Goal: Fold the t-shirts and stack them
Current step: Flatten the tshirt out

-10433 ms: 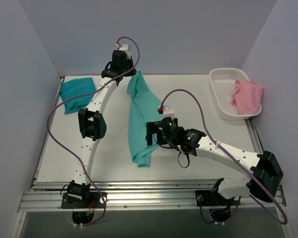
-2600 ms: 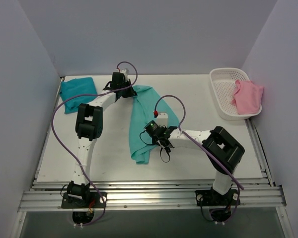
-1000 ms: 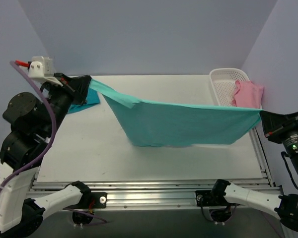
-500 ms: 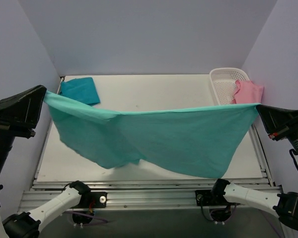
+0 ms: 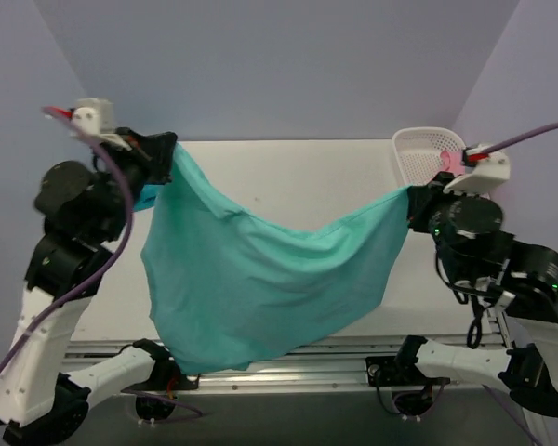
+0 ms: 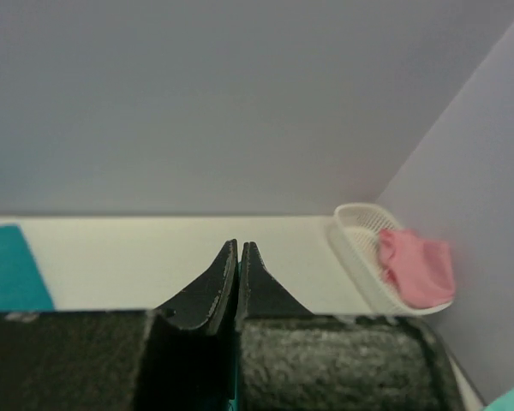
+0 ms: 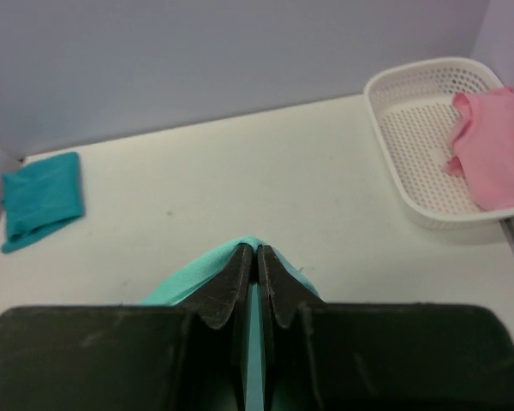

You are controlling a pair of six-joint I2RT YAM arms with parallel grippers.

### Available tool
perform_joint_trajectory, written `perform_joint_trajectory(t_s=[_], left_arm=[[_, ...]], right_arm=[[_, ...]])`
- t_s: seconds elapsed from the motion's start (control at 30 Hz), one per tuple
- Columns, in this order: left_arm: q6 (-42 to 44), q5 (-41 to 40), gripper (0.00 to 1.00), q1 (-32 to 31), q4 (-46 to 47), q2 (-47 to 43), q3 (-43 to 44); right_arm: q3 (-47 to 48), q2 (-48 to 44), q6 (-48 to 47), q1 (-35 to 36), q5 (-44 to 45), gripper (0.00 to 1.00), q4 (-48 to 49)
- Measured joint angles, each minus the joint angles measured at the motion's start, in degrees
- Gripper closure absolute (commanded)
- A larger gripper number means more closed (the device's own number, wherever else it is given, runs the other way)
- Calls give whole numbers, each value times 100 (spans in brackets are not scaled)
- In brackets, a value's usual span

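The mint-green t-shirt (image 5: 260, 279) hangs in the air between both arms, sagging in the middle, its lower edge near the table's front rail. My left gripper (image 5: 170, 149) is shut on its left corner, high at the back left. On the right, my right gripper (image 5: 412, 197) is shut on the other corner; green cloth (image 7: 255, 248) shows at its closed tips (image 7: 257, 250). A sliver of green shows between the left gripper's (image 6: 239, 247) closed jaws. The darker teal folded t-shirt (image 7: 41, 208) lies at the table's back left corner (image 6: 8, 274), mostly hidden in the top view.
A white basket (image 5: 426, 156) stands at the back right of the table with a pink cloth (image 7: 493, 145) draped over its edge. The basket (image 6: 360, 257) and pink cloth (image 6: 415, 267) also show in the left wrist view. Walls close in the table on three sides.
Both arms have swung inward and back, bringing the held corners closer together. The shirt, stretched nearly taut before, now sags in a deep drape toward the front rail.
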Motion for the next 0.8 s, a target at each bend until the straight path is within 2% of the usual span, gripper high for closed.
perform_joint_trajectory(t_s=[0.13, 0.23, 0.4, 0.5, 0.63, 0.8], left_arm=[[52, -409, 98, 55, 127, 682, -846], [55, -431, 98, 216, 306, 1335, -1163], [-28, -214, 98, 820, 778, 2363, -1403], [-83, -101, 98, 1154, 1200, 3169, -1322], [-125, 92, 98, 1401, 1685, 4789, -691], [-170, 330, 98, 1475, 1976, 6931, 492]], right_arm=[[-1106, 208, 446, -13, 640, 100, 264], [-1858, 529, 577, -332, 730, 100, 737], [-2883, 1558, 461, -2177, -400, 100, 2127], [-2975, 2457, 393, -2918, -922, 100, 2785], [-2708, 3788, 380, -3412, -1318, 100, 3442], [-1639, 5678, 415, -3744, -1596, 100, 3928]])
